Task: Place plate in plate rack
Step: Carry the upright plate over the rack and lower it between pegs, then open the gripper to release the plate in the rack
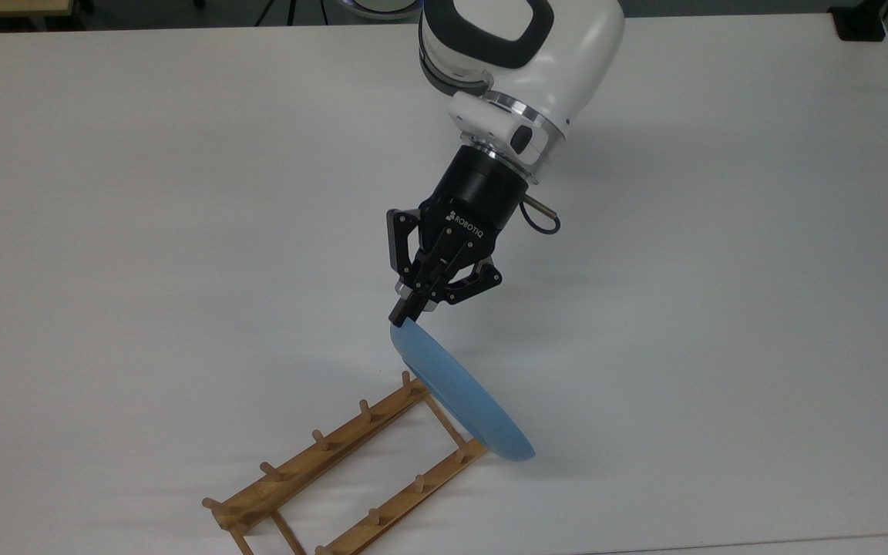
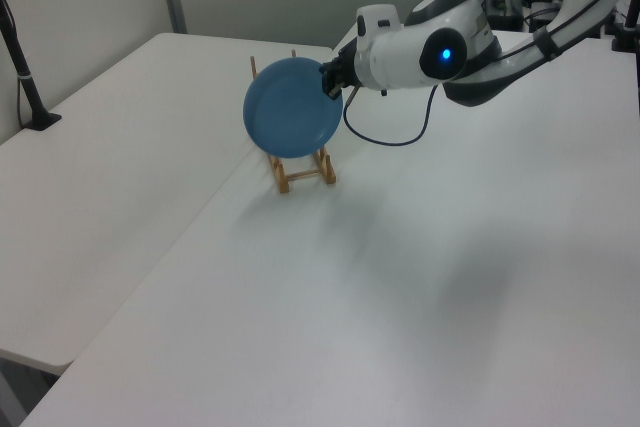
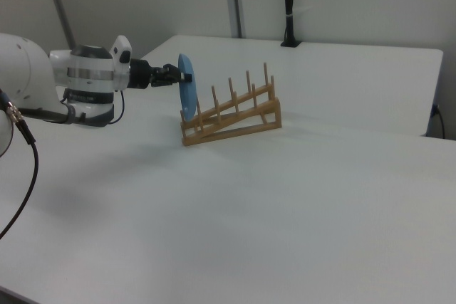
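My gripper (image 1: 407, 314) is shut on the upper rim of the light-blue plate (image 1: 455, 389), which hangs steeply tilted on its edge. The plate's lower rim is at the near end of the wooden plate rack (image 1: 313, 466), by the end crossbar and the first pegs. I cannot tell whether it touches the wood. In the left view the plate (image 2: 292, 120) faces the camera and covers much of the rack (image 2: 303, 173), with the gripper (image 2: 328, 82) at its upper right. In the right view the plate (image 3: 187, 92) shows edge-on, held by the gripper (image 3: 178, 76) in front of the rack (image 3: 239, 113).
The rack stands near the front edge of the white table (image 1: 143, 231) in the top view. A black post (image 2: 25, 77) is clamped at the table's far left edge in the left view. A cable (image 1: 540, 216) loops off the wrist.
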Controlling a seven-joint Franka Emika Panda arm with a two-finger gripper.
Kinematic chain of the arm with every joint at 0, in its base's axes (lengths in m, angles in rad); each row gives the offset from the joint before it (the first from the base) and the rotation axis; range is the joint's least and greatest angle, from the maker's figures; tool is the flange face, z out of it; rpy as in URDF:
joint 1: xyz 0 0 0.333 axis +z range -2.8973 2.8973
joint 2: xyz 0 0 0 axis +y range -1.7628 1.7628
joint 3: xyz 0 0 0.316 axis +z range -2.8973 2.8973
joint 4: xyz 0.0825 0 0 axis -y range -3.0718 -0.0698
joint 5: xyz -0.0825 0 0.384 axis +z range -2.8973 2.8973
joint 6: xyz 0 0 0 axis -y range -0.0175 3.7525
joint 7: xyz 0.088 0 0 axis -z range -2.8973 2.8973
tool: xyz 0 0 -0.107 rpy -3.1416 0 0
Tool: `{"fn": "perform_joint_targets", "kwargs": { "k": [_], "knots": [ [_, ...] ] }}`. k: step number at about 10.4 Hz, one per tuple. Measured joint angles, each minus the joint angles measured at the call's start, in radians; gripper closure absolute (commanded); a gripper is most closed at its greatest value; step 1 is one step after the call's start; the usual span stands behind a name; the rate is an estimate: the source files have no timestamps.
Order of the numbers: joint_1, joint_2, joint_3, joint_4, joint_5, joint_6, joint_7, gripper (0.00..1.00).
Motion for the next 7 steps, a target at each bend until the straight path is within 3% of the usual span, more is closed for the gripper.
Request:
{"fn": "perform_joint_targets", "kwargs": {
  "k": [4,5,7],
  "knots": [
    [-0.001,0.037,-0.001,-0.005,-0.056,-0.006,0.034,1.00],
    [-0.001,0.042,-0.001,-0.005,-0.057,-0.006,0.034,0.86],
    [-0.001,0.052,-0.001,-0.005,-0.058,-0.007,0.034,0.47]
  ]
}}
